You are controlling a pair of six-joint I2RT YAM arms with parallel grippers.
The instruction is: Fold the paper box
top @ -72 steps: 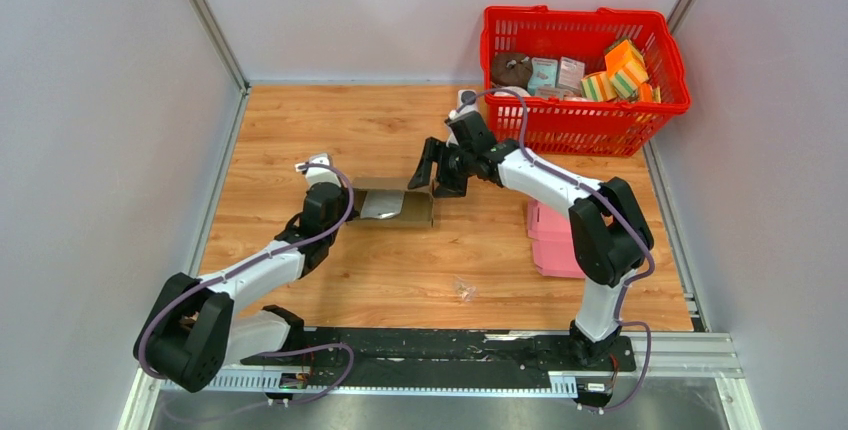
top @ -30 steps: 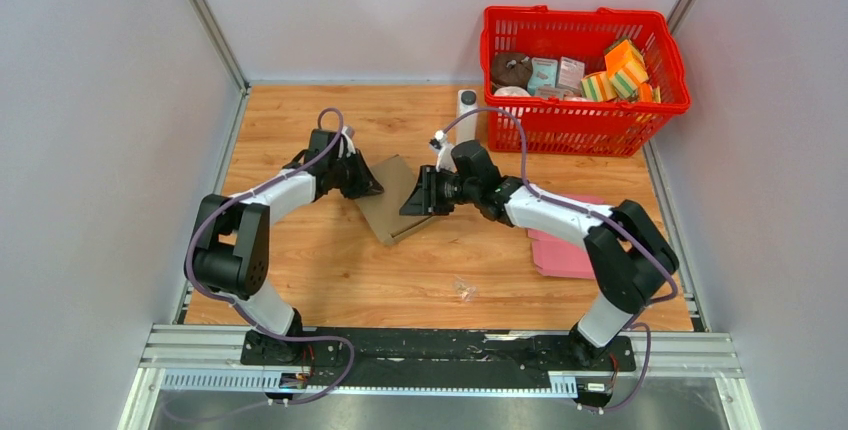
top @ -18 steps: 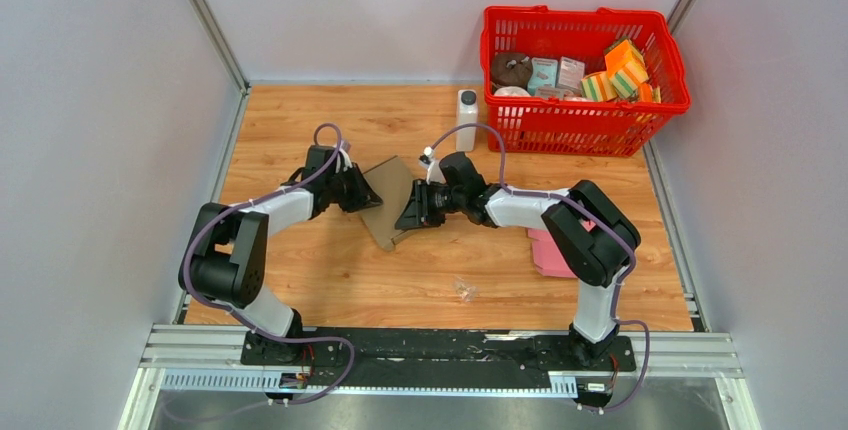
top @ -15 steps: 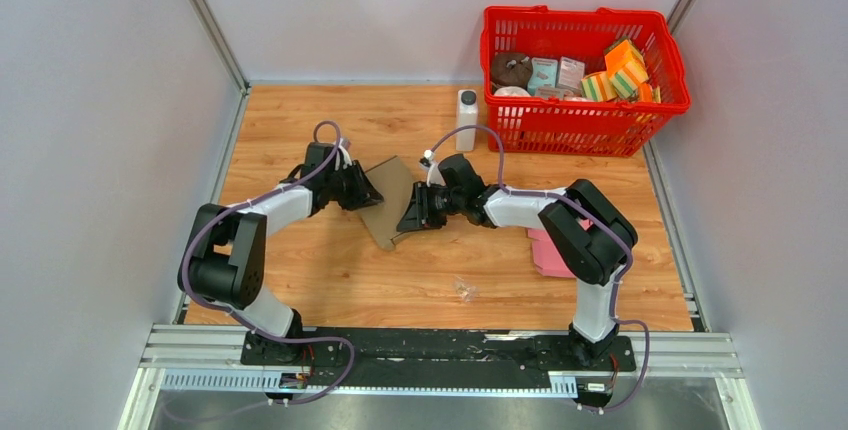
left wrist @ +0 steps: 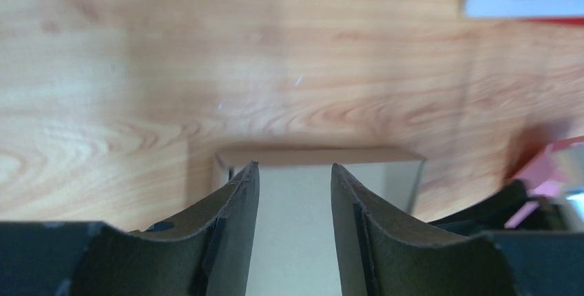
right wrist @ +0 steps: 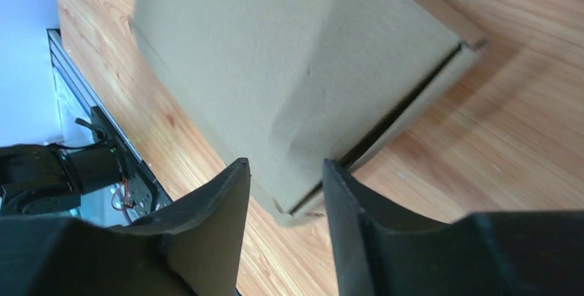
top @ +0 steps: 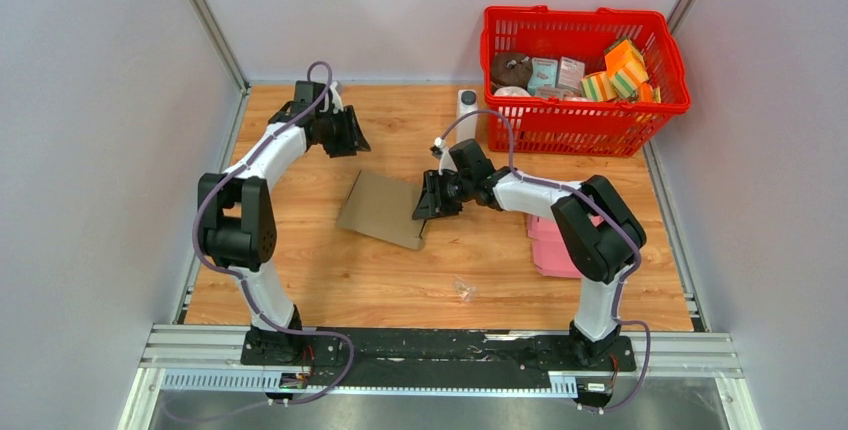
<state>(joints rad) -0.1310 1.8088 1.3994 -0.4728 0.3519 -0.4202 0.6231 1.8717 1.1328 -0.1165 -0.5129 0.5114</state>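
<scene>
Lying flat near the middle of the wooden table (top: 400,115) is the brown paper box (top: 380,208). The right gripper (top: 425,202) sits at its right edge, fingers parted, with the box's edge in the gap; whether they pinch it is unclear. The left gripper (top: 345,137) hangs well apart toward the back left, fingers spread and empty.

Bottle (top: 466,106) and basket (top: 571,126) beyond paper box (top: 381,209)

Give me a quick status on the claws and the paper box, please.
Left claw open, off the paper box. Right claw open at its edge. Box lies flat on table. Bottle, basket well clear.
</scene>
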